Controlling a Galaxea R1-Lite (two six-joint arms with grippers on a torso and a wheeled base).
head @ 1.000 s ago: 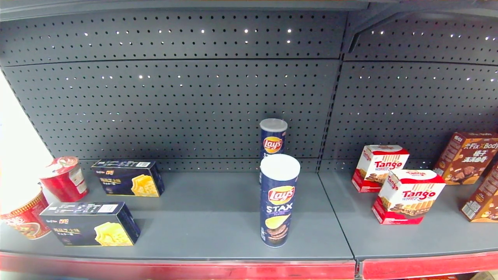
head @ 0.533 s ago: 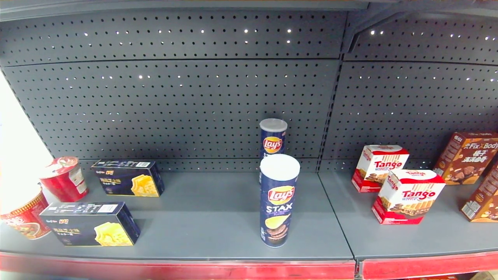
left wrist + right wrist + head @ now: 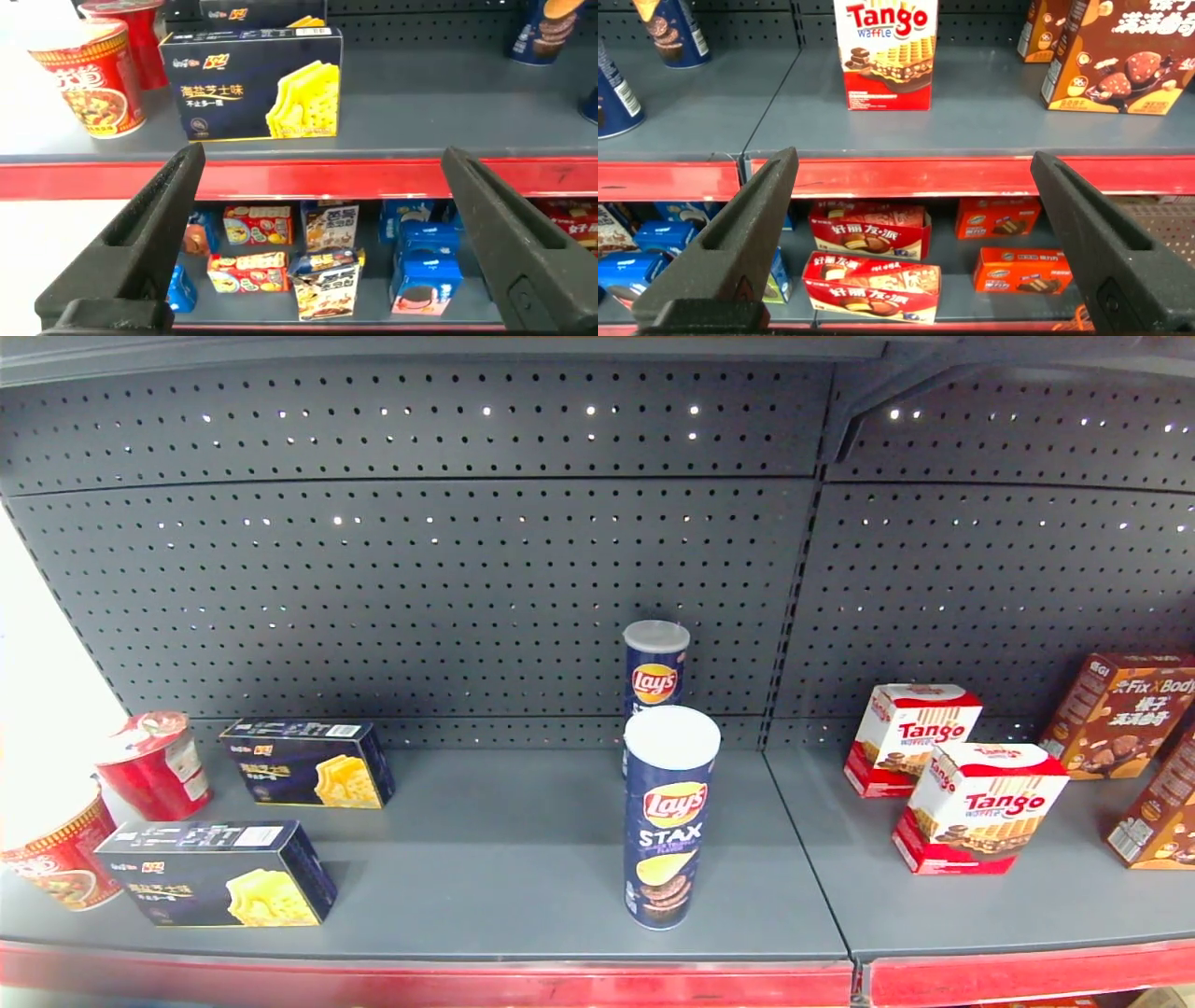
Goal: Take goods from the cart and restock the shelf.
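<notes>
The left gripper (image 3: 322,271) is held before the red front edge of the shelf (image 3: 523,859), at its left part. It is spread wide and nothing is gripped in it. The right gripper (image 3: 915,266) is held in the same way before the right part, also fully open and empty. It is judged that both are kept open so that the next goods can be picked.

Along the front edge a cup (image 3: 51,868), a dark box (image 3: 219,875), a tube (image 3: 669,821) and a wafer box (image 3: 980,807) are stood, faces turned outward, as is wanted for buyers. Behind each, a second cup (image 3: 154,770), second dark box (image 3: 308,765), second tube (image 3: 655,667) and second wafer box (image 3: 910,737) are lined up. Brown boxes (image 3: 1120,714) are set at the right end. Bare space is left between the dark boxes and the tubes; new goods could be placed there.
</notes>
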